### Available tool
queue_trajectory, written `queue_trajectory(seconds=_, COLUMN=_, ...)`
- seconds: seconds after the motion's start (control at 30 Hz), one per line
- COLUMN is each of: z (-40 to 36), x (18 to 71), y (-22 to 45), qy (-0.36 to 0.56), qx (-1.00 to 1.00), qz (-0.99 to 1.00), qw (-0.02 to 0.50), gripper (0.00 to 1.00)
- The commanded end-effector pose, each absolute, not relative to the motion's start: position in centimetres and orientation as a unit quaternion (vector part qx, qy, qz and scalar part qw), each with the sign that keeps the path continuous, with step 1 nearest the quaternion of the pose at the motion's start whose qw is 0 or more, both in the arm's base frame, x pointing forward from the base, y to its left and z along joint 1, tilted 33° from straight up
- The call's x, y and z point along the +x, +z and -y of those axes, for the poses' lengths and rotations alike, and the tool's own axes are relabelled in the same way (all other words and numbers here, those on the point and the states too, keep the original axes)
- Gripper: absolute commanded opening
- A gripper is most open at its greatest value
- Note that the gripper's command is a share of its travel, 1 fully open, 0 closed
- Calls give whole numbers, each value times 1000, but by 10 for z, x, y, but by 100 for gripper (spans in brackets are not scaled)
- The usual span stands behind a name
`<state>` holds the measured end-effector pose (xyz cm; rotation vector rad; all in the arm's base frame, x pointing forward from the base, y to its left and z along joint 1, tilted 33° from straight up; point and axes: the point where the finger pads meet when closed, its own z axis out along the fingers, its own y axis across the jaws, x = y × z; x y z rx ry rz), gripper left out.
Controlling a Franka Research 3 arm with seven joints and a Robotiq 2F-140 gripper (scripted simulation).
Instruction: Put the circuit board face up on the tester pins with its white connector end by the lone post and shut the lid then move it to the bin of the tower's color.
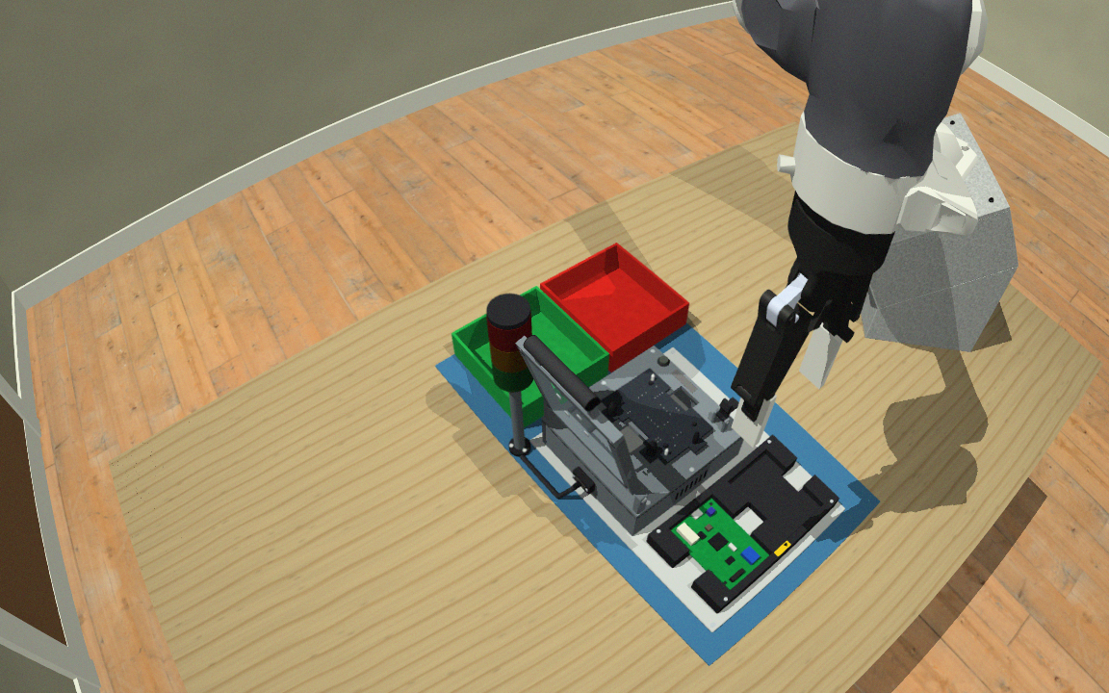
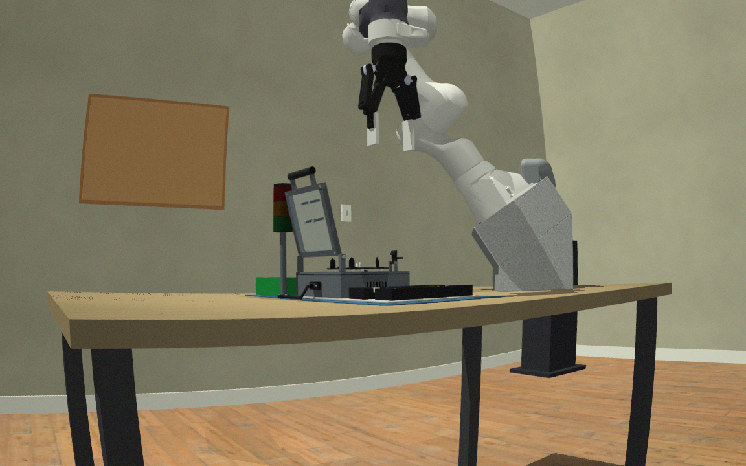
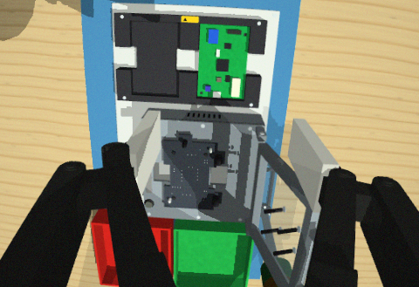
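Observation:
The green circuit board (image 1: pixel 720 543) lies face up in one pocket of the black tray (image 1: pixel 743 521), its white connector end toward the tester; it also shows in the wrist view (image 3: pixel 223 62). The tray's other pocket (image 3: pixel 153 57) is empty. The grey tester (image 1: pixel 640 430) stands with its lid (image 1: pixel 571 404) raised and its plate (image 3: pixel 195 174) bare. My gripper (image 2: pixel 387 138) hangs high above the tester, open and empty. The signal tower (image 1: pixel 506 345) shows no light.
A green bin (image 1: pixel 532 348) and a red bin (image 1: pixel 614 301) stand side by side behind the tester on the blue mat (image 1: pixel 653 482). The robot's grey base (image 1: pixel 941 267) stands at the table's back right.

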<state>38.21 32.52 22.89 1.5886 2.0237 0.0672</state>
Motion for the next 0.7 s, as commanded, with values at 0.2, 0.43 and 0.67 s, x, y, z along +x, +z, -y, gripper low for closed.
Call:
queue_trajectory(seconds=0.2, z=-315, x=400, y=198, qy=28, qx=593, qz=-754, qw=280, gripper=58)
queue_trajectory(seconds=0.43, z=-299, x=426, y=150, qy=28, qx=593, qz=-754, qw=280, gripper=58)
queue_trajectory(seconds=0.67, z=-287, x=445, y=116, qy=28, qx=593, qz=-754, qw=280, gripper=58)
